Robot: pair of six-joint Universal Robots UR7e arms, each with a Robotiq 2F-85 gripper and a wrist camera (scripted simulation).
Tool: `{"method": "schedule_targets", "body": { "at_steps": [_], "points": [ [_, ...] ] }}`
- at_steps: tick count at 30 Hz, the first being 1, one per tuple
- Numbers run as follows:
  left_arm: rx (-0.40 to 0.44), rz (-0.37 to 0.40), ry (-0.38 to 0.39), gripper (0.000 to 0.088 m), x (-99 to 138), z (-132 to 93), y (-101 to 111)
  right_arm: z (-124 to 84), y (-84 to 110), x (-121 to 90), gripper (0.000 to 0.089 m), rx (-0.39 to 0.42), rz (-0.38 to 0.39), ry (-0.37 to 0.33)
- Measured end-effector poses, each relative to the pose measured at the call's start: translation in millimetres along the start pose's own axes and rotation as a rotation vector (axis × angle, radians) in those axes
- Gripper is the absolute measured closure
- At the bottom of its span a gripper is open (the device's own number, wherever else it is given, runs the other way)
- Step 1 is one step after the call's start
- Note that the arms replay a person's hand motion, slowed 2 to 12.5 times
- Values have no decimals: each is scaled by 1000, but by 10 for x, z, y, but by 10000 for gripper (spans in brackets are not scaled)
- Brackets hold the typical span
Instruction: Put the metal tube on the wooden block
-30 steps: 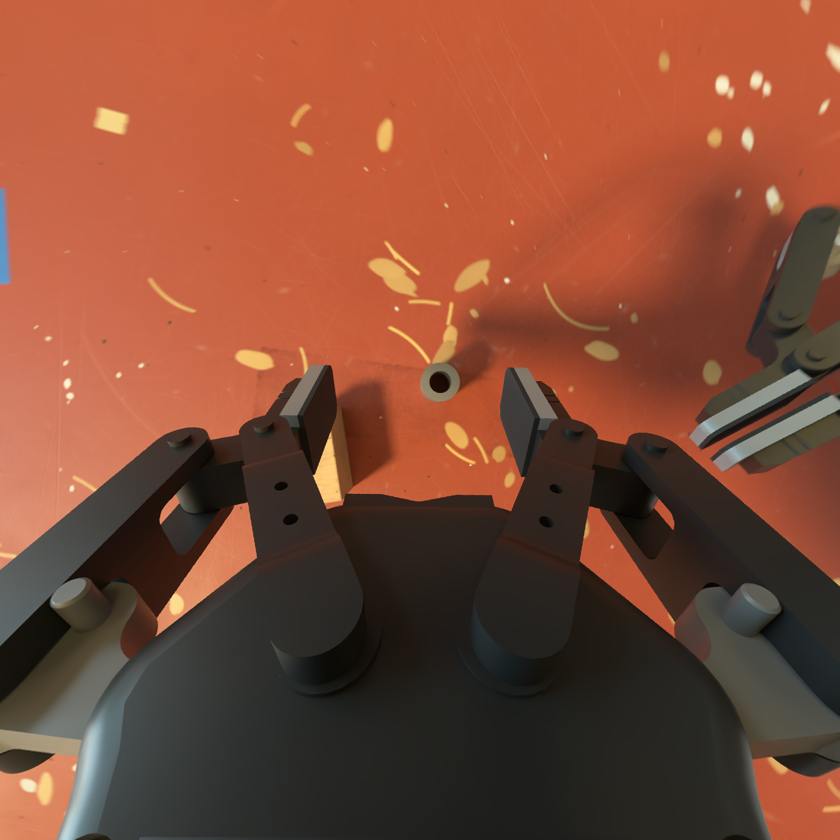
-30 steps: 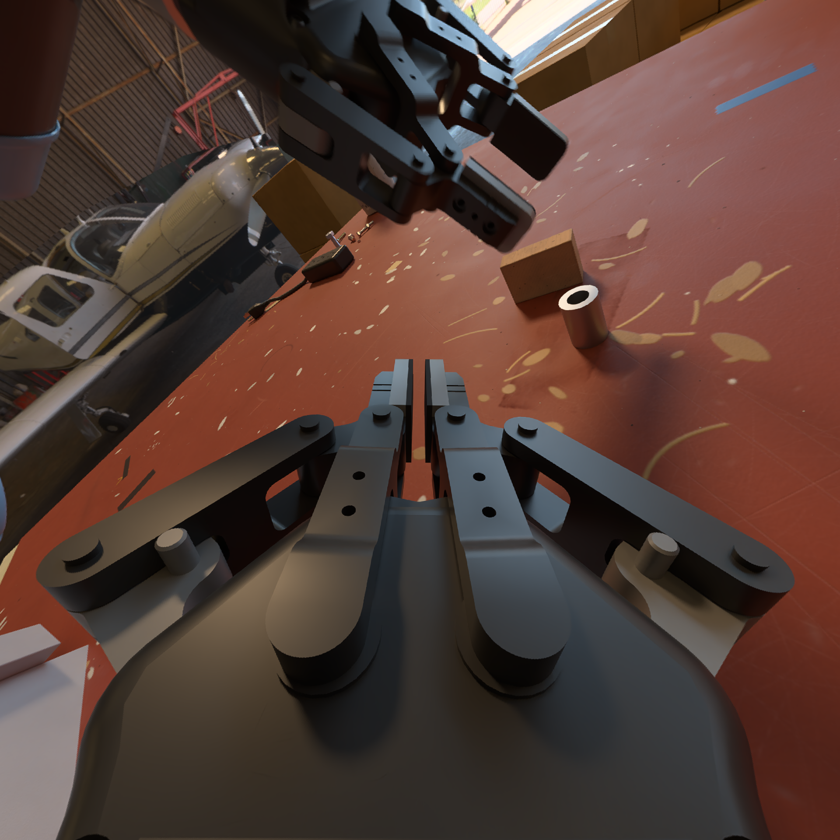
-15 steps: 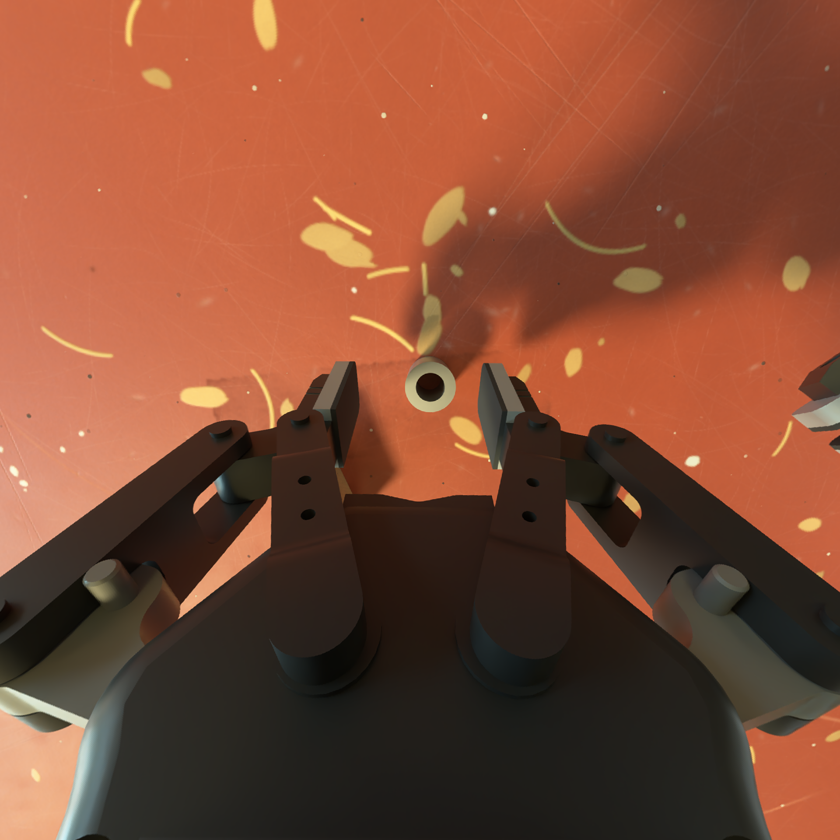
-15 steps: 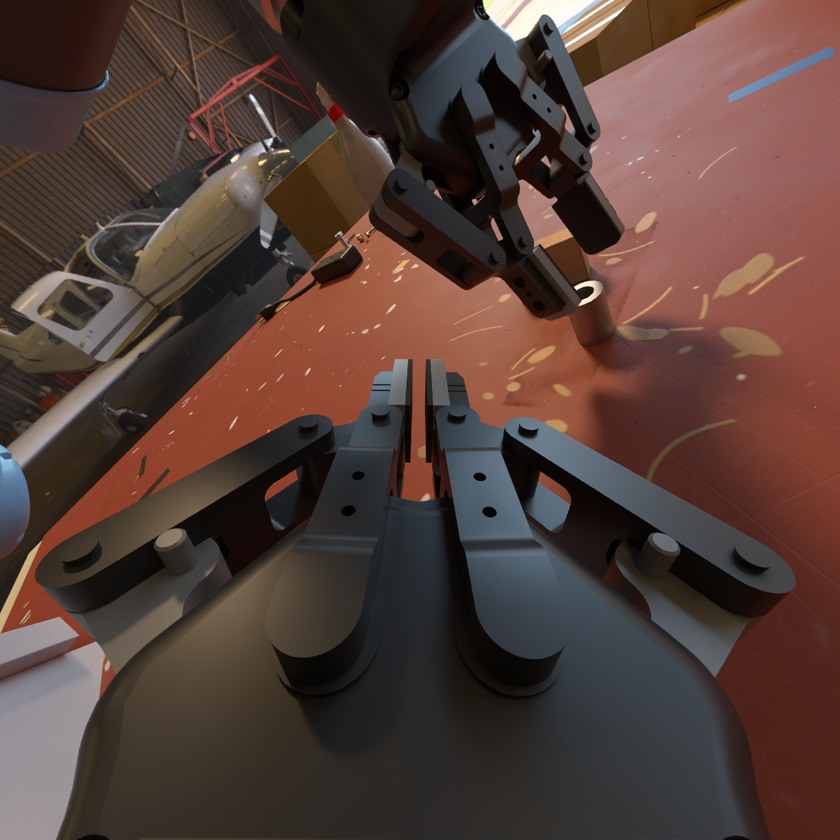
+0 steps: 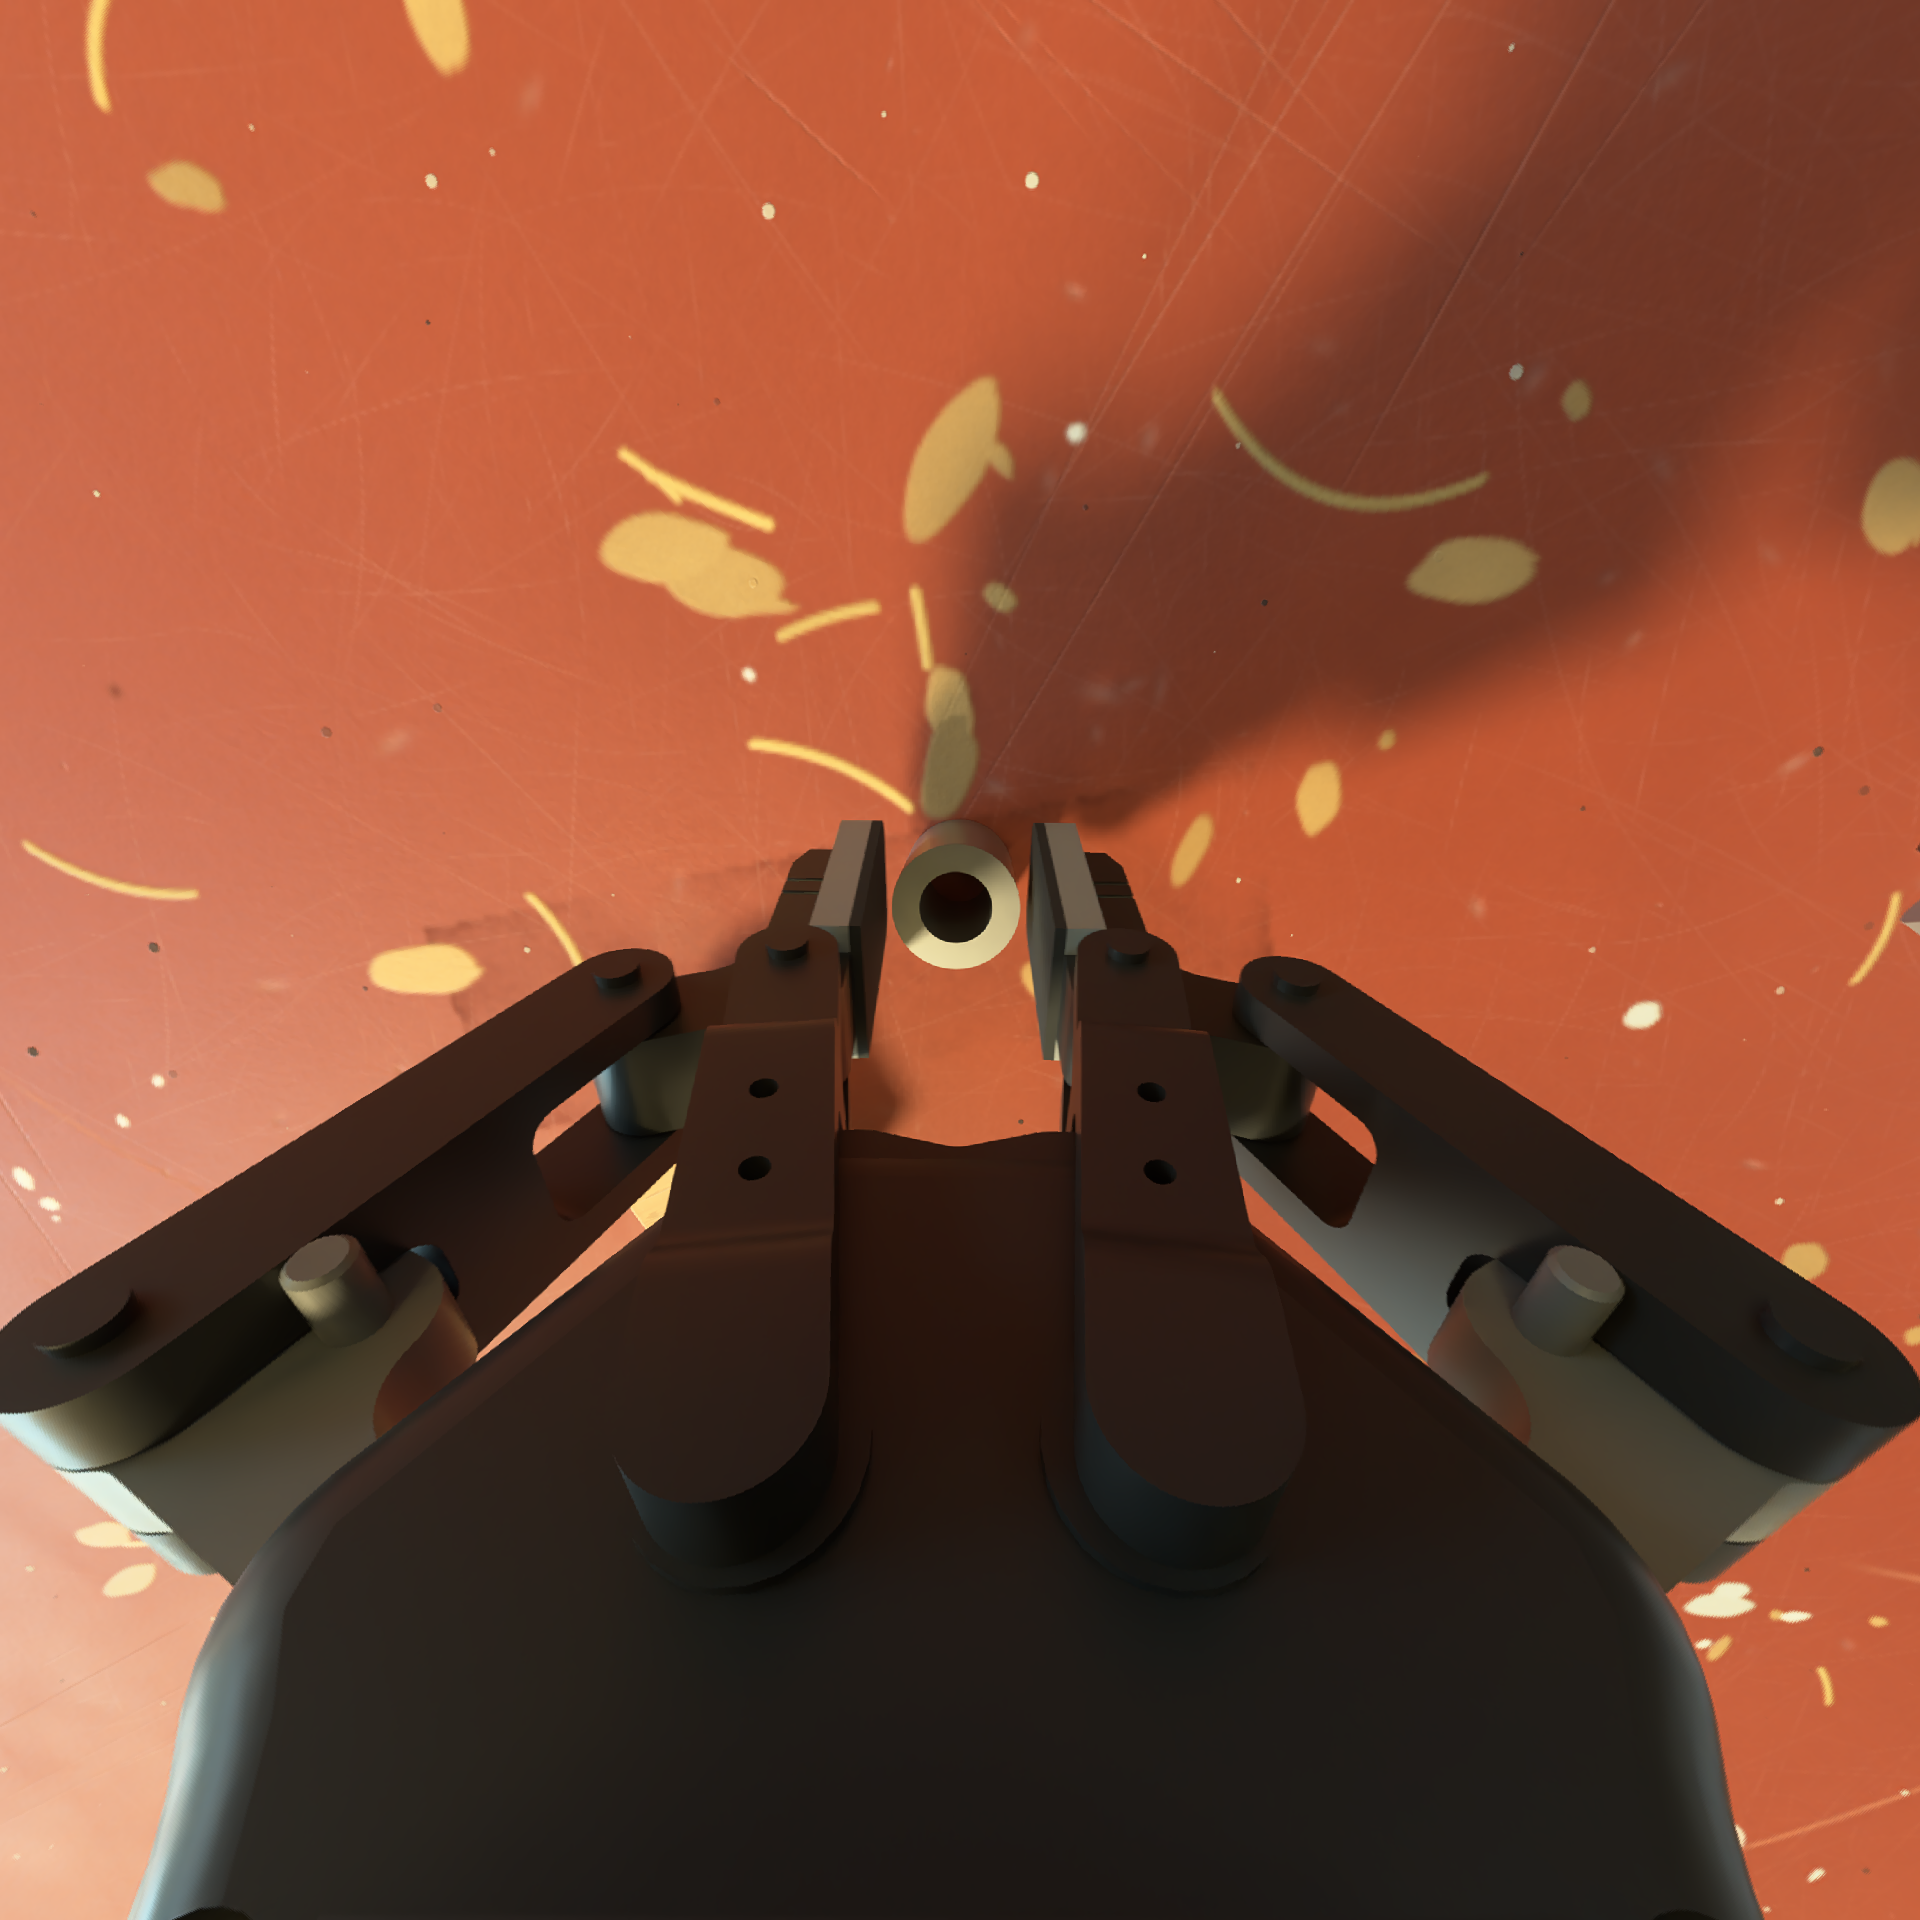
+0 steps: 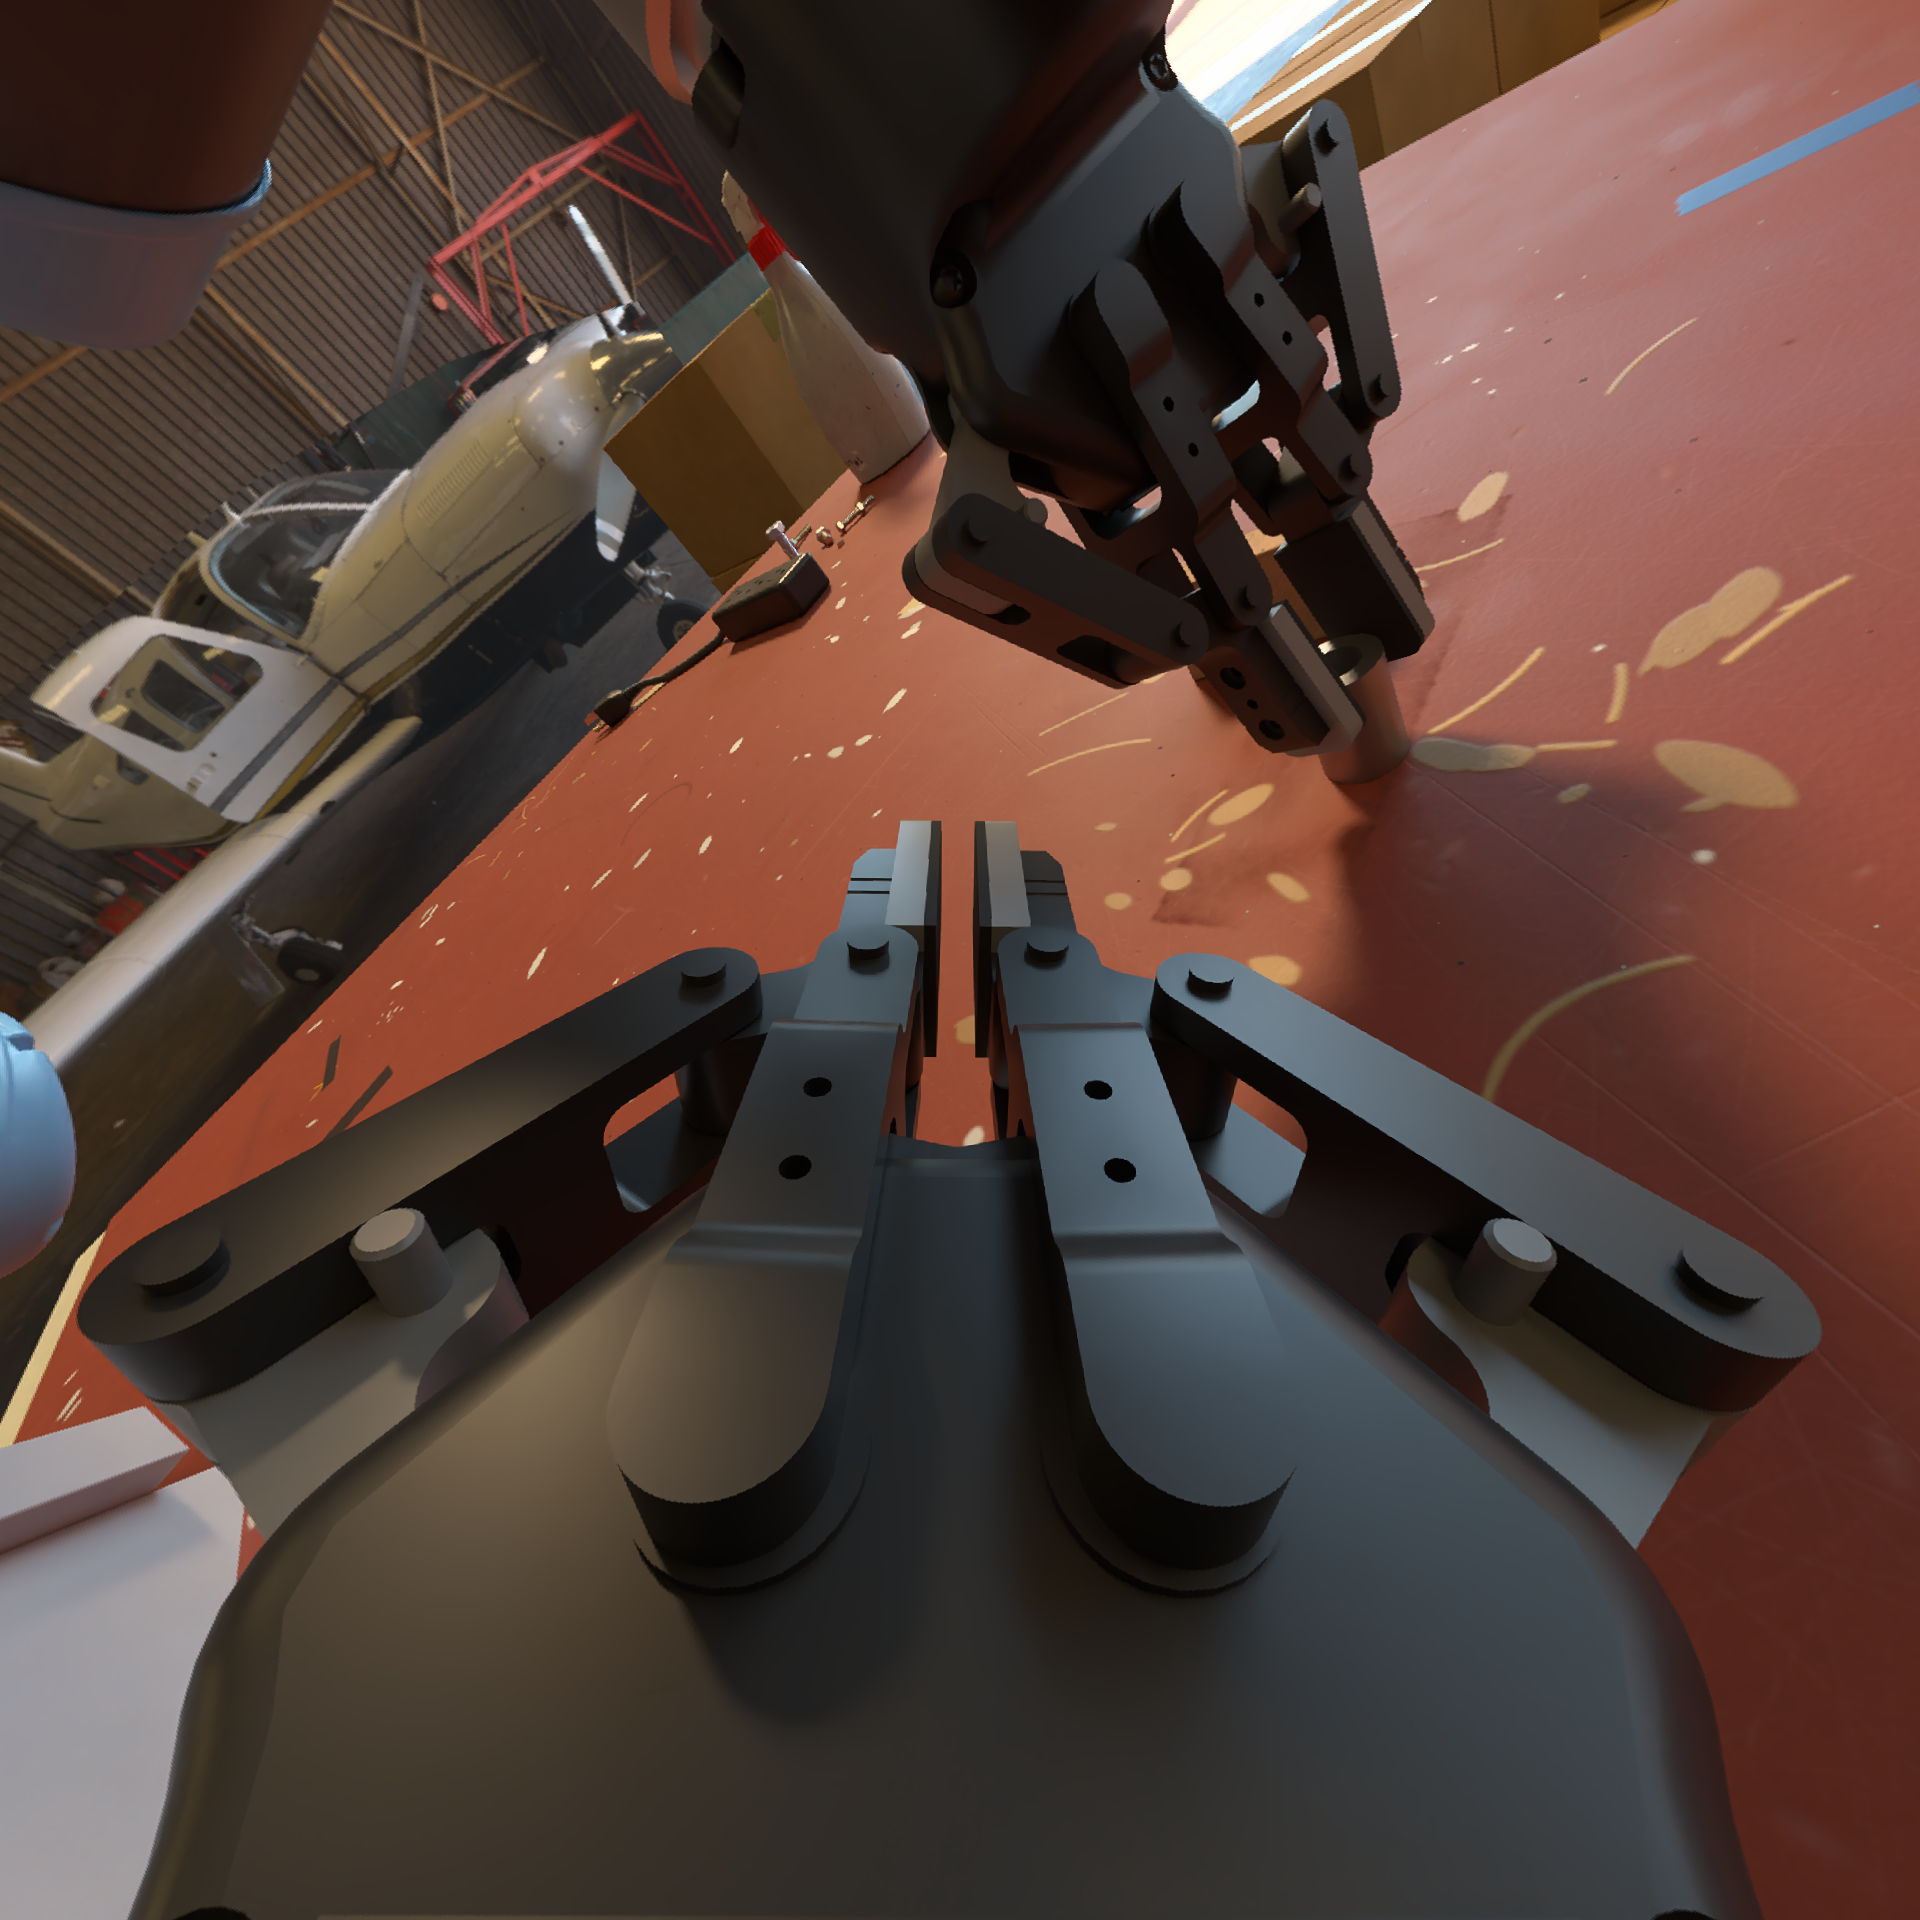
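Two fingers now flank the tube.
Left claw [image 5: 956, 914] has dropped around the upright tube [image 5: 956, 906], narrowed, gaps remaining; lifting comes next.

We see a red table [image 6: 1558, 1039] scratched and flecked with pale yellow paint spots [image 5: 691, 566], with a blue tape strip [image 6: 1797, 145] lying far off on it. Near its far edge lies a small black box [image 6: 774, 597] with a cable, and a few small screws [image 6: 847, 520] sit just beyond it. Past the edge stands a brown carton [image 6: 717, 447]. Behind that, a white light aircraft [image 6: 343, 592] is parked in a hangar with a red frame [image 6: 551, 187] overhead.
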State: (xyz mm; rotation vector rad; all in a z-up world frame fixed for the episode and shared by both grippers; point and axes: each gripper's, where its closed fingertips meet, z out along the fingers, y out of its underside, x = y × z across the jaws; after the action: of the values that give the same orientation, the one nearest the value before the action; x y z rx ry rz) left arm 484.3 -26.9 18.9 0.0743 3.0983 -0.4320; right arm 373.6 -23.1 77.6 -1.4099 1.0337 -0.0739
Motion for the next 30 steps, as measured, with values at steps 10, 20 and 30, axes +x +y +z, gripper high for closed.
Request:
{"method": "schedule_targets", "body": {
  "at_steps": [10,20,30],
  "points": [
    [34,-50,10,674,-19,-55,4,1,1,-1,834,0,-1,0],
    [274,-314,-27,674,-324,-598,-94,-3,-2,-2,832,2,-1,-1],
    [323,-450,-56,674,-518,-856,89,-3,-2,-3,830,3,-1,-2]
  ]
}}
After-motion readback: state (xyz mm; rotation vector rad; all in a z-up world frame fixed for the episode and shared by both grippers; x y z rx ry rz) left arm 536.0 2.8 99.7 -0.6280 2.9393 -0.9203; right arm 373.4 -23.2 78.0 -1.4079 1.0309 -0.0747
